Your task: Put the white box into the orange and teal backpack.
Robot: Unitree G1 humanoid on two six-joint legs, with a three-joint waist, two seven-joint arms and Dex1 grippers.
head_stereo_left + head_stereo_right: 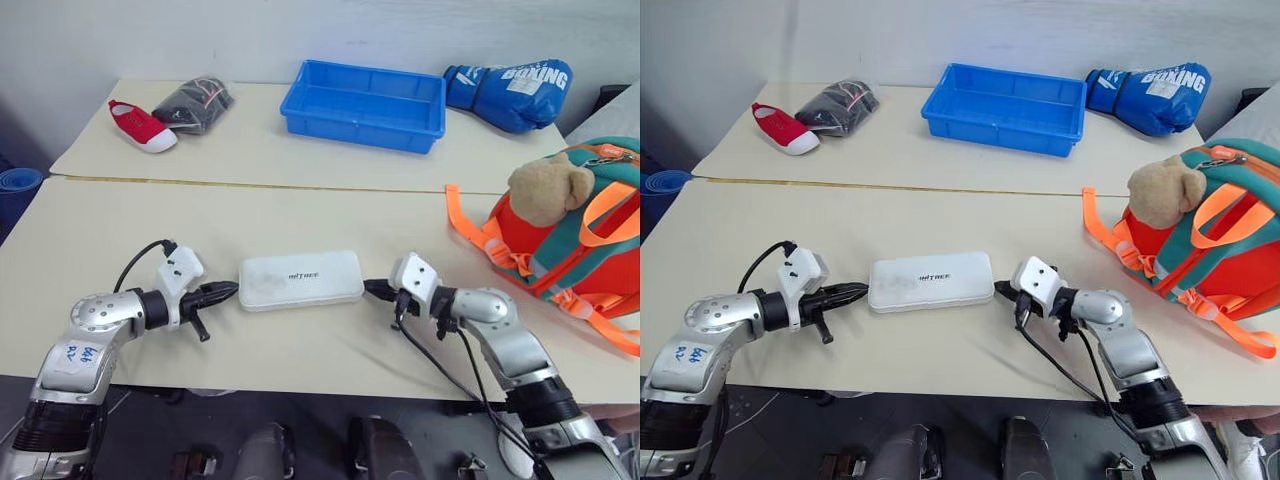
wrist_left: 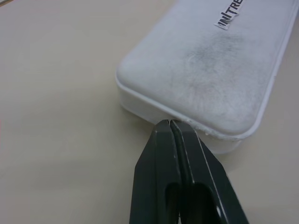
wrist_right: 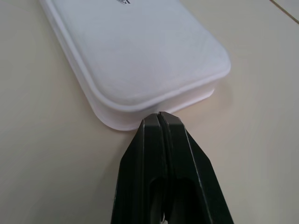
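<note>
Jaws on both sides are fully closed, fingers pressed together with nothing between them: left gripper has its tips butted against the left short end of the white box, right gripper has its tips at the right short end, contact or a hair off, can't tell for sure from the wrist views. So neither pinches the box; looks like a two-arm squeeze, closed fingers used as pushers from both ends. Box lies flat on the near table, lid up, lettering readable from the robot's side, roughly centred between the arms. Long axis runs left-right across the robot's front, right end tilted very slightly away; short ends face the two grippers. Orange and teal backpack sits well apart at the right edge of the table, plush bear on its front; can't tell from here whether the zip is open or where the opening faces. Step in hand, my read: securing the box, transfer not started. Next move calls for opening both grippers and drawing them back apart, box left flat on the table; uneven push would likely make the box pivot or pop out, smooth rounded plastic. At the backpack the box probably needs to go in short end first, so expect a reorient. Blue tray, boxing glove, red shoe on the far table are out of the path.
</note>
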